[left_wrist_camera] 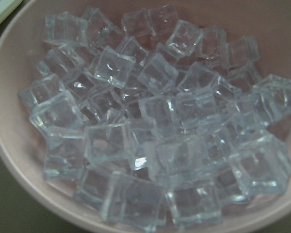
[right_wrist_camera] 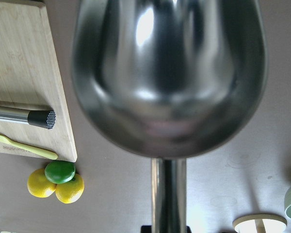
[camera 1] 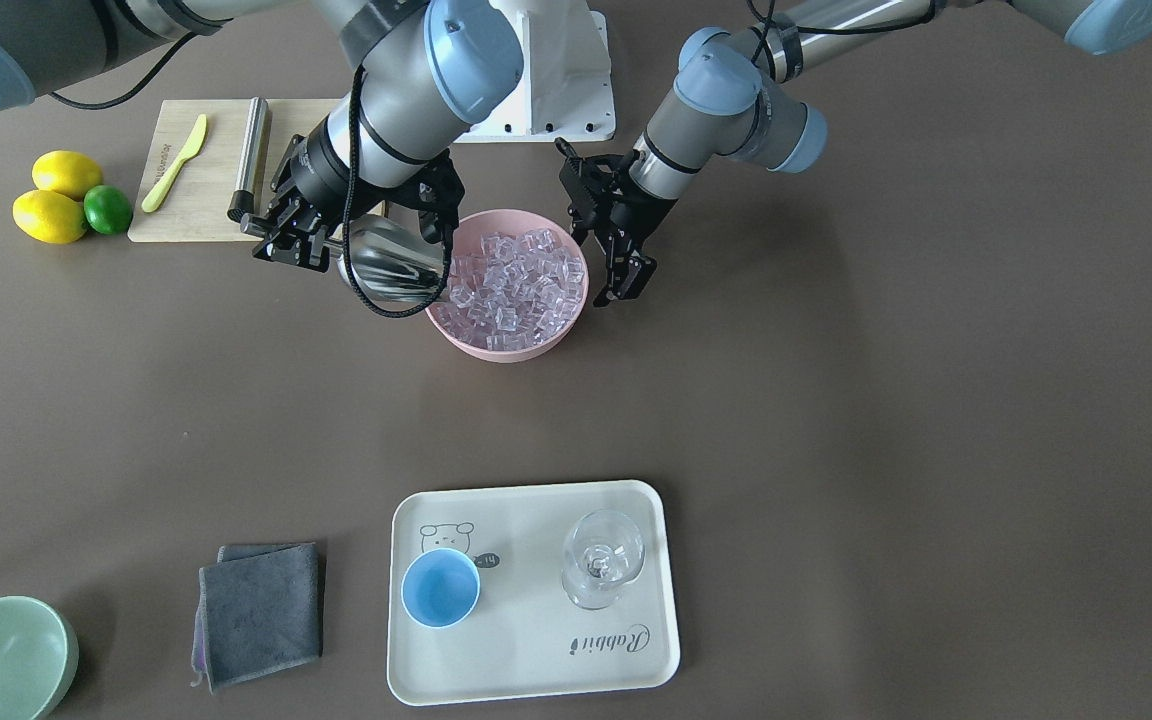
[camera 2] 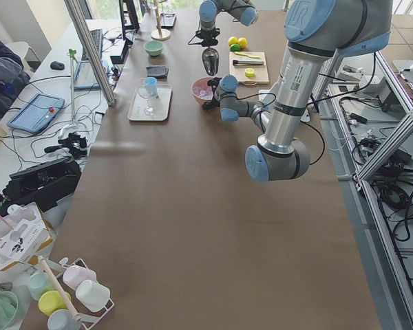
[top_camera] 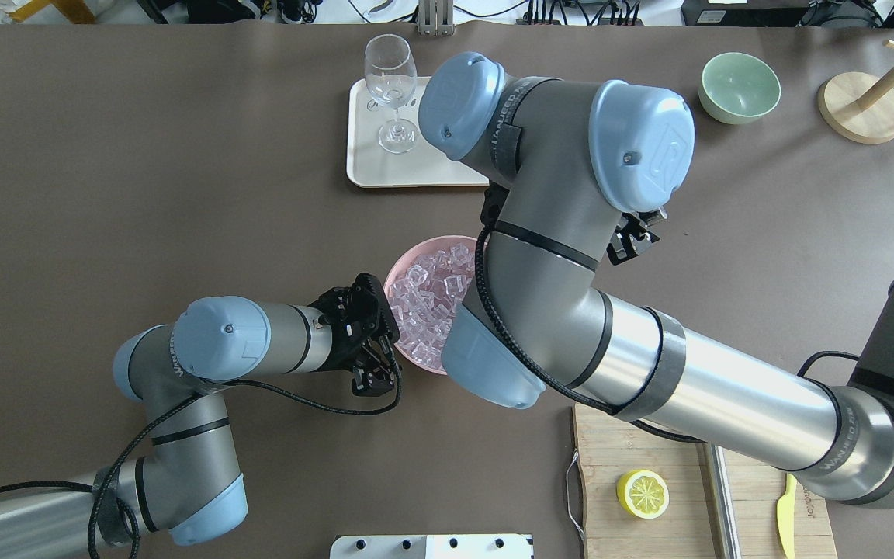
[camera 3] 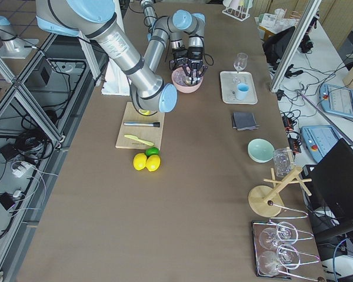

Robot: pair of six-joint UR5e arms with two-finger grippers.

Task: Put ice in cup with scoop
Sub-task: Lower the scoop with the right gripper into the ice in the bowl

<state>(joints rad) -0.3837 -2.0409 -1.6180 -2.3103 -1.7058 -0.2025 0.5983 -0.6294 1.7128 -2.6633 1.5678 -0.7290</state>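
Note:
The ice [camera 1: 516, 280] is a heap of clear cubes in a pink bowl [camera 1: 496, 348]; it fills the left wrist view [left_wrist_camera: 155, 126]. My right gripper [camera 1: 288, 240] is shut on the rod handle of the steel scoop [camera 1: 391, 265], which hangs empty just beside the bowl's rim. The scoop's trough takes up the upper middle of the right wrist view [right_wrist_camera: 169, 77]. My left gripper [camera 1: 620, 280] is open and empty at the bowl's opposite rim. The light-blue cup [camera 1: 440, 588] stands empty on a white tray [camera 1: 536, 660], far from both grippers. In the overhead view the right arm hides the cup.
A stemmed glass [camera 1: 602, 560] shares the tray. A grey cloth [camera 1: 261, 612] and a pale green bowl [camera 1: 1, 660] lie beside it. A cutting board [camera 1: 201, 205] holds a steel cylinder [camera 1: 249, 155] and a yellow knife [camera 1: 174, 165]; two lemons [camera 1: 51, 200] and a lime [camera 1: 108, 209] lie next to it.

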